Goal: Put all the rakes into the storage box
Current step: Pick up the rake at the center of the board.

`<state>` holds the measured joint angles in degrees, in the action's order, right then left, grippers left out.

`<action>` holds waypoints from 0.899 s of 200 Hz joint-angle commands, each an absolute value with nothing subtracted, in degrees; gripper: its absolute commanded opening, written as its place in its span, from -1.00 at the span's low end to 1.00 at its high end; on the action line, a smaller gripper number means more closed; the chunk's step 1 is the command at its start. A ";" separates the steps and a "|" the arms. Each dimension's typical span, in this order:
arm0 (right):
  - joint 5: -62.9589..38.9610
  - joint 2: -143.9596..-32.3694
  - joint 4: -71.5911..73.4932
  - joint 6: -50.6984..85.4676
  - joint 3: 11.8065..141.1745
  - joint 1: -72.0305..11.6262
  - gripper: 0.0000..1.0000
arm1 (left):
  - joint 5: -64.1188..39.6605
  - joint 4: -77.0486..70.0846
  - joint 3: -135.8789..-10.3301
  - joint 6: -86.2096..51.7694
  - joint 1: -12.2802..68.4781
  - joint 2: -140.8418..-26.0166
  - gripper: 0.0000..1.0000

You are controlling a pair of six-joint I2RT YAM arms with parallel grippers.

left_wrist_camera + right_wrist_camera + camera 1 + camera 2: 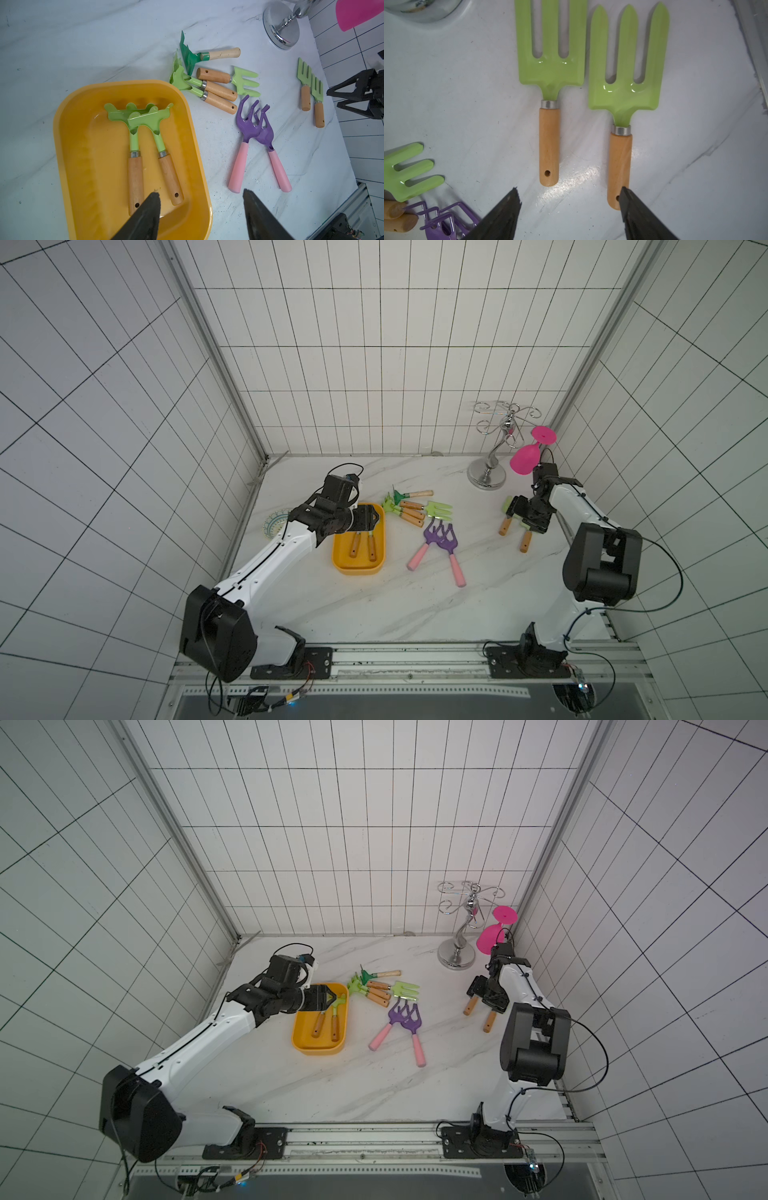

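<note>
Two rakes [363,545] lie in the storage box [357,570], three loose rakes [392,506] wait on the counter [332,605] right of it; left pincer [200,192] and right pincer [569,188] are released, empty.

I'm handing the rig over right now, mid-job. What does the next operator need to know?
Left gripper: open, empty, over the storage box.
Right gripper: open, empty, above two green forks on the robot's right side of the table.
Done: two light green rakes lie in the box.
To do: two more light green rakes and a dark green rake lie on the table beside the box.
</note>
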<state>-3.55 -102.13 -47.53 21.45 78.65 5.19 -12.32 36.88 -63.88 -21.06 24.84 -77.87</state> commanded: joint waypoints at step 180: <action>0.38 -112.87 -50.13 19.49 87.14 -0.70 0.37 | -4.83 40.78 -66.32 -16.96 25.13 -82.83 0.30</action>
<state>-0.21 -110.89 -50.65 19.27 87.09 -0.54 -5.37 40.71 -65.25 -17.47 25.12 -82.00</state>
